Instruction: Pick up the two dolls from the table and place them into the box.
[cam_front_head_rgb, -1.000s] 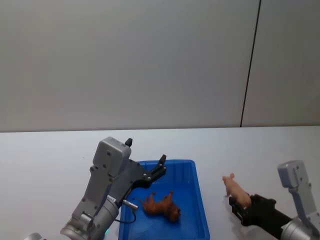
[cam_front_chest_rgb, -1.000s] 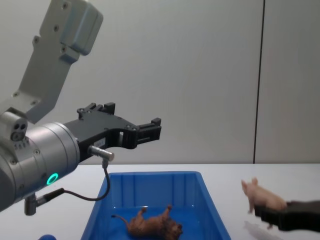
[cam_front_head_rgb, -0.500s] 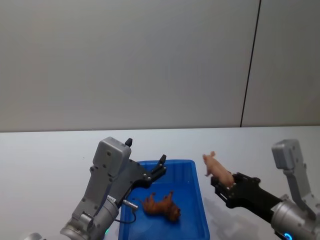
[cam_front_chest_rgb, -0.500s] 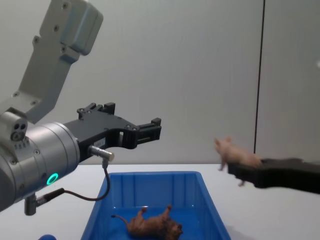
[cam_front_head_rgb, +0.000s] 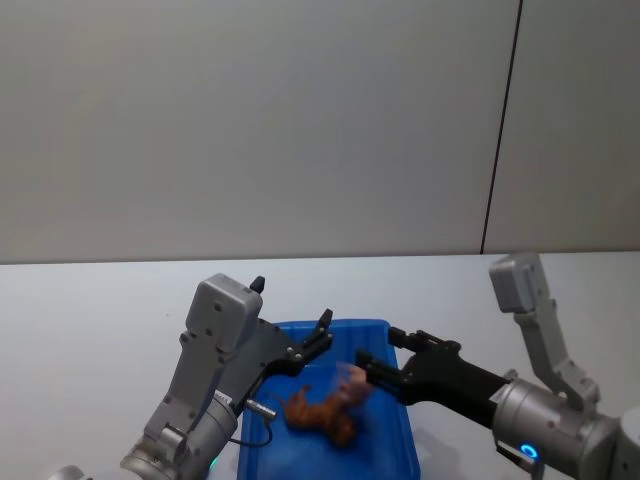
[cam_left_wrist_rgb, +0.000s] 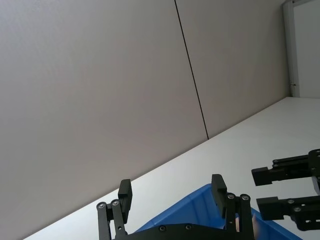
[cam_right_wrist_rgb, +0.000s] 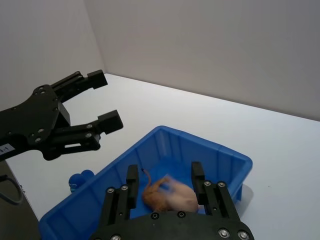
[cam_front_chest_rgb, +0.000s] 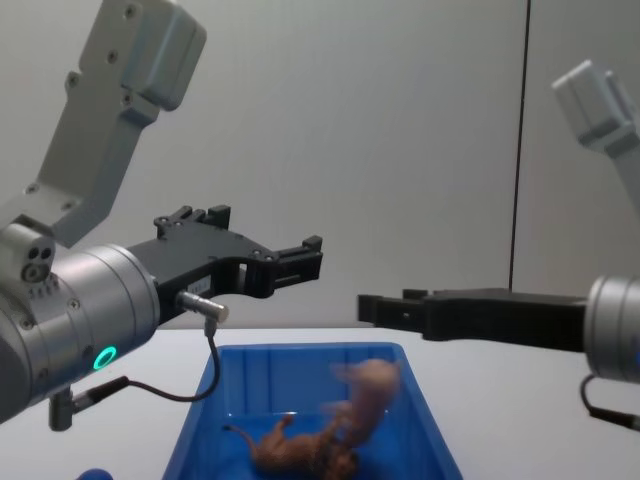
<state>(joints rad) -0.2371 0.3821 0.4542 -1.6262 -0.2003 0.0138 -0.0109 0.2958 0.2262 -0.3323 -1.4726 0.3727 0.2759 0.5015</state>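
Pig (cam_front_chest_rgb: 368, 392) dropped from right pincer (cam_front_head_rgb: 377, 347), pale pink blur (over brown lion (cam_front_head_rgb: 318, 413)).

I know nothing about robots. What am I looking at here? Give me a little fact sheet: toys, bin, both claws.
Pig: blurred, free of any fingers, inside the box just above the lion
Lion: lying on the box floor
Box: blue, on the white table
Right gripper: open, over the box, above the pig
Left gripper: open, empty, raised by the box's left rim
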